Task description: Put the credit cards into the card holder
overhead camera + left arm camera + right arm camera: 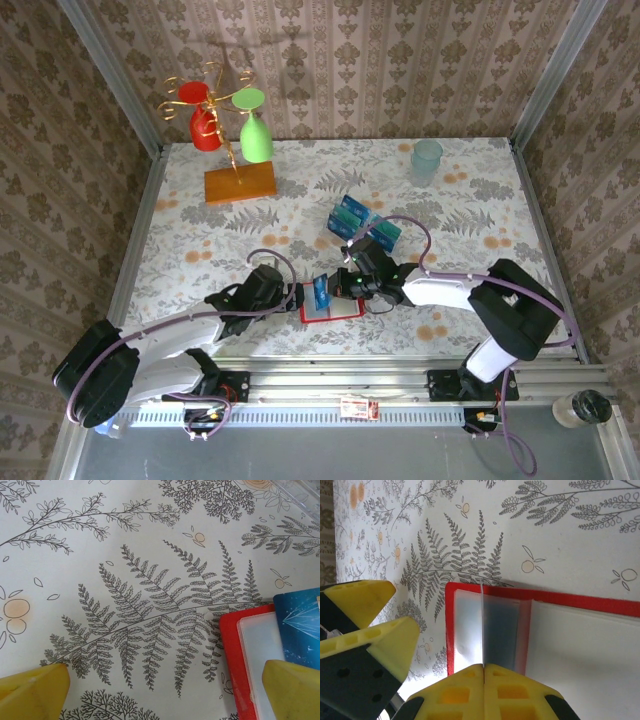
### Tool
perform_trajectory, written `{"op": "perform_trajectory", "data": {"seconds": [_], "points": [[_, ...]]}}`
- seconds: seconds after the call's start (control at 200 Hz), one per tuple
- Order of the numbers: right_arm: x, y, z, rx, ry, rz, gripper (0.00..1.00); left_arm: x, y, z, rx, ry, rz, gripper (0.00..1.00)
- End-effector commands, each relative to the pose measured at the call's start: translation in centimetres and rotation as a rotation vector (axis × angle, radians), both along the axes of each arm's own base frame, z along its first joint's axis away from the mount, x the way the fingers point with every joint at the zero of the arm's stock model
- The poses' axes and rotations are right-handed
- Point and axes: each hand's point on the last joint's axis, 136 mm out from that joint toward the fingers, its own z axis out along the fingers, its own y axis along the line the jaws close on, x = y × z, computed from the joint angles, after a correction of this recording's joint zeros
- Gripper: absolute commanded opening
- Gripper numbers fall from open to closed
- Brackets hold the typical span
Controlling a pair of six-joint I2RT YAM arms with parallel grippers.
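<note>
pinching a blue card [321, 291] edge-on over the open red holder [342, 311], right fingers [455, 692] clamped on it, left fingers [35, 692] spread wide at the holder's edge.

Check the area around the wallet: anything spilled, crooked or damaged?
Nothing spilled or damaged. Only a blue card stands on edge, pinched by the right gripper, over the open red wallet rather than lying flat.

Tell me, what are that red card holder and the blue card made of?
The card holder looks like smooth red plastic or vinyl, going by its even colour, with frosted clear pockets inside. The blue credit card seems to be thin, stiff printed plastic: seen edge-on it is a mere line.
</note>
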Motion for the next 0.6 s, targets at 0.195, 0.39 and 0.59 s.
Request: {"op": "perform_trajectory", "data": {"seconds": [0.195, 0.39, 0.59], "points": [[0.0, 0.1, -1.1, 0.007, 0.011, -0.029, 0.00, -1.2, -0.4, -0.9, 0.064, 0.005, -0.029, 1.00], [0.0, 0.1, -1.1, 0.005, 0.011, -0.027, 0.00, -1.7, -0.8, -1.9, 0.092, 0.015, -0.040, 1.00], [0.0, 0.2, -1.0, 0.012, 0.014, -0.024, 0.00, -2.0, -0.9, -2.7, 0.127, 0.028, -0.051, 1.00]]}}
